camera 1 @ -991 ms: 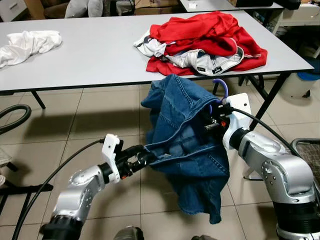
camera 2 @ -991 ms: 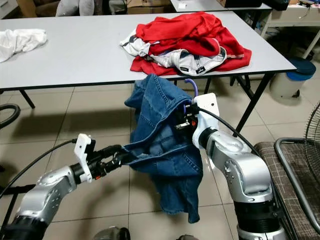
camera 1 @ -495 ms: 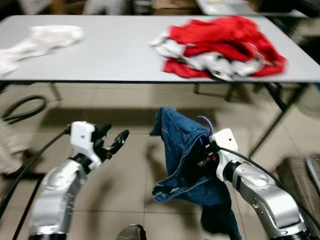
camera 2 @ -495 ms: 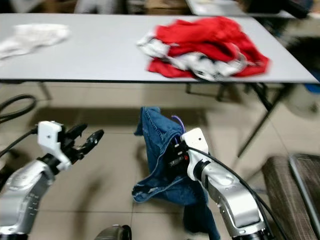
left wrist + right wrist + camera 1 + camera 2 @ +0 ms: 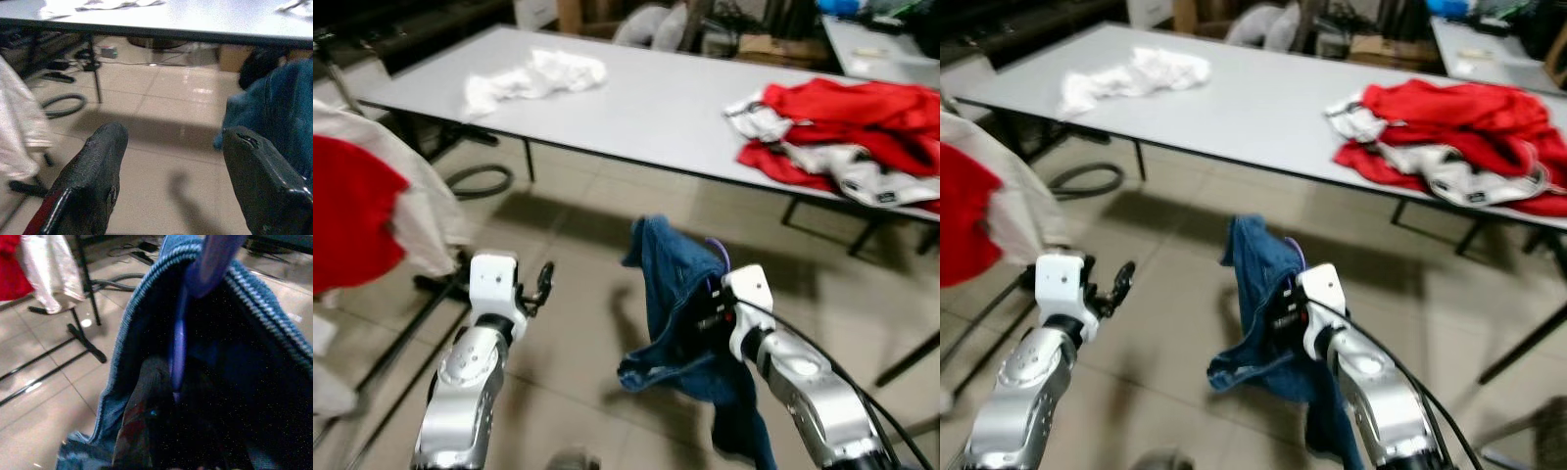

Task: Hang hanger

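A purple hanger [image 5: 719,258] carries a blue denim jacket [image 5: 668,311], which hangs limp over the tiled floor in front of me. My right gripper [image 5: 710,313] is shut on the hanger just under its hook, mostly buried in the collar. In the right wrist view the hanger's neck [image 5: 179,345] runs down into the dark fingers, wrapped by the denim collar [image 5: 146,308]. My left gripper [image 5: 542,282] is open and holds nothing, raised to the left of the jacket and apart from it. In the left wrist view its fingers [image 5: 98,161] stand wide apart, with the jacket [image 5: 286,103] off to one side.
Red and white garments [image 5: 357,211] hang on a clothes rack at my left, its black base legs [image 5: 406,333] on the floor. Ahead is a long grey table [image 5: 656,108] with a white cloth [image 5: 533,73] and a red clothes pile [image 5: 847,132]. A hose [image 5: 475,181] lies underneath.
My left gripper let go of the jacket's hem and drew back, open. The jacket now hangs from the right gripper alone. The camera has swung left, bringing the clothes rack into view.
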`<state>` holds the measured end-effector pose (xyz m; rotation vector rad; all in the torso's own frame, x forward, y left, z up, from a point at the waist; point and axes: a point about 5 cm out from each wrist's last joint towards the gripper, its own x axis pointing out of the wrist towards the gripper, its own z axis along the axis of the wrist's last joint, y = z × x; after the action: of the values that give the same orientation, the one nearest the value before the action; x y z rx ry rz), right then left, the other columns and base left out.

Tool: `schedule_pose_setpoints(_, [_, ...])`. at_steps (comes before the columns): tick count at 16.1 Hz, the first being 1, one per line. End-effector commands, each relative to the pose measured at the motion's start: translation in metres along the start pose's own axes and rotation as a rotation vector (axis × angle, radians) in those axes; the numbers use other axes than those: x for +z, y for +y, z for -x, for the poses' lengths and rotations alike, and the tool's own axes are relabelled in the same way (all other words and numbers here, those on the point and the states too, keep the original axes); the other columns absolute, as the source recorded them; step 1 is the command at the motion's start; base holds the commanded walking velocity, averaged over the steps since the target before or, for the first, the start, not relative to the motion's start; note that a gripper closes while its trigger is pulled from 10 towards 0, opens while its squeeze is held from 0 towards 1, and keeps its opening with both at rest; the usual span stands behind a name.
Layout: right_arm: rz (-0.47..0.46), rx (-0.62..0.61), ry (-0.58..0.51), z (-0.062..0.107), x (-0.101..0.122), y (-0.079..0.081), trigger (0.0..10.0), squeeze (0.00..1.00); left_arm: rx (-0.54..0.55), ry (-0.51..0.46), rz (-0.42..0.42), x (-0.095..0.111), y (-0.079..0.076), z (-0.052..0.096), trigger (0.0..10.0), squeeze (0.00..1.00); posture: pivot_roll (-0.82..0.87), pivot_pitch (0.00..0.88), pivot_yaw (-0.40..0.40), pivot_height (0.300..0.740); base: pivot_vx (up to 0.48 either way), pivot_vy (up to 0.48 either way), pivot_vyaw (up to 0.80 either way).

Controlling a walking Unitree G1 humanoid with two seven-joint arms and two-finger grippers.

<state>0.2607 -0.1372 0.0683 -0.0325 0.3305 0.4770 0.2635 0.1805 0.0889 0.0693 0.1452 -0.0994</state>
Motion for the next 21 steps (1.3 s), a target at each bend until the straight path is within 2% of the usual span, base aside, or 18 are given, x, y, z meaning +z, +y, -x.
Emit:
schedule_pose_setpoints(1, [0.021,0.027,-0.035,-0.004,0.006,0.003,10.0,0.00,-0.002,-0.006,-0.059,0.001,-0.001,0.000,10.0,0.00,0.03,0.028,0.020,0.740,0.360,0.000,0.80])
schedule_pose_setpoints(2, [0.033,0.044,-0.034,-0.008,0.006,0.005,10.0,0.00,-0.013,0.003,-0.086,-0.002,-0.002,0.002,10.0,0.00,0.03,0.028,0.020,0.740,0.360,0.000,0.80])
schedule_pose_setpoints(8, [0.070,0.149,-0.065,-0.018,0.013,0.014,10.0,0.00,-0.015,-0.005,-0.111,-0.004,-0.005,0.004,10.0,0.00,0.05,0.031,0.009,0.740,0.363,0.000,0.80])
schedule_pose_setpoints(21, [0.063,0.174,-0.080,-0.020,0.011,0.015,10.0,0.00,-0.062,-0.039,-0.148,0.005,-0.010,0.005,10.0,0.00,0.08,0.024,-0.001,0.740,0.380,0.000,0.80])
